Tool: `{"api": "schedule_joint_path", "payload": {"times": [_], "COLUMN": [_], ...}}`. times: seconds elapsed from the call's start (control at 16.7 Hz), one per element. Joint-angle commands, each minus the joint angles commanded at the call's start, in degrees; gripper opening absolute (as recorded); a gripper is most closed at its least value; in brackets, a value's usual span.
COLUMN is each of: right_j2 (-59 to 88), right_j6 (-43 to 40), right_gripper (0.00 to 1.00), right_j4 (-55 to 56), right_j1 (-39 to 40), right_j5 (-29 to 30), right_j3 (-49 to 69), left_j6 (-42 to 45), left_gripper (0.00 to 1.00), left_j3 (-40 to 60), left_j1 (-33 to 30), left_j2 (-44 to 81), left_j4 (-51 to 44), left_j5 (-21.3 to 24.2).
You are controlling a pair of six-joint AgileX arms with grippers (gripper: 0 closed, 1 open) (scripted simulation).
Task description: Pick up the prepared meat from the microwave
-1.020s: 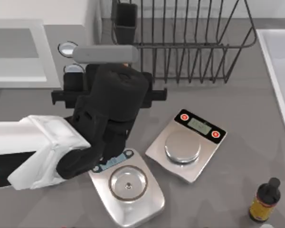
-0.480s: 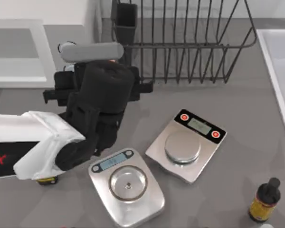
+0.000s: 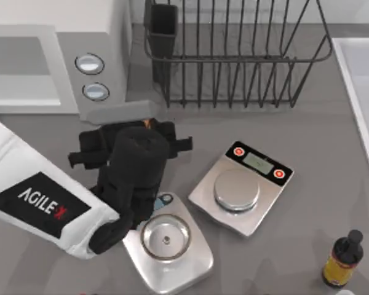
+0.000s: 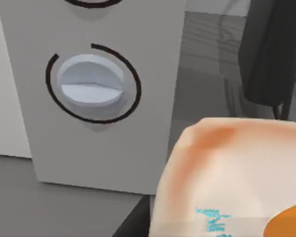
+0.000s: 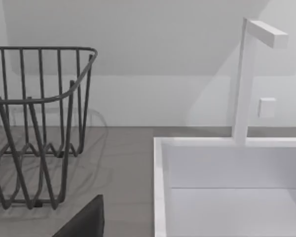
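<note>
Left gripper [image 3: 149,125] sits center-left of the top view, just in front of the microwave [image 3: 55,61], below its 2 round buttons [image 3: 90,63]. Prepared meat [image 4: 227,182] fills the lower right of the left wrist view, peach with orange patches and a teal mark, close against the camera; a small orange sliver of it [image 3: 147,123] peeks out at the arm's tip in the top view. Probably pinched between the fingers, though the fingers themselves are hidden by the wrist body, so can't tell for certain. Meat is outside the microwave, over the counter [image 3: 332,153] near the panel's lower corner.

Left arm's white link runs from the lower left edge, overlapping the near scale [image 3: 169,246]. Second scale [image 3: 240,190] just to its right, apart. Wire dish rack [image 3: 240,55] at top center. Dark bottle [image 3: 343,258] at lower right. White sink [image 5: 227,187] with faucet [image 5: 249,79] seen in the right wrist view, beside the rack. Right arm parked off the top frame.
</note>
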Motion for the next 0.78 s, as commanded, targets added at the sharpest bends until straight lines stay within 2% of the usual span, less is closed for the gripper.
{"api": "schedule_joint_path", "payload": {"times": [0.24,0.54,0.78], "right_j2": [0.0,0.0,0.0], "right_j6": [0.0,0.0,0.0], "right_gripper": [1.0,1.0,1.0], "right_j4": [0.0,0.0,0.0], "right_j1": [0.0,0.0,0.0], "right_j5": [0.0,0.0,0.0], "right_j3": [0.0,0.0,0.0], "left_j6": [-0.1,-0.14,-0.14], "left_gripper": [0.0,0.0,0.3], "left_j3": [-2.89,-3.15,-3.15], "left_j1": [-6.52,-6.88,-6.88], "left_j2": [5.42,5.71,5.71], "left_j4": [4.65,4.84,4.84], "left_j5": [-0.7,-0.76,-0.76]}}
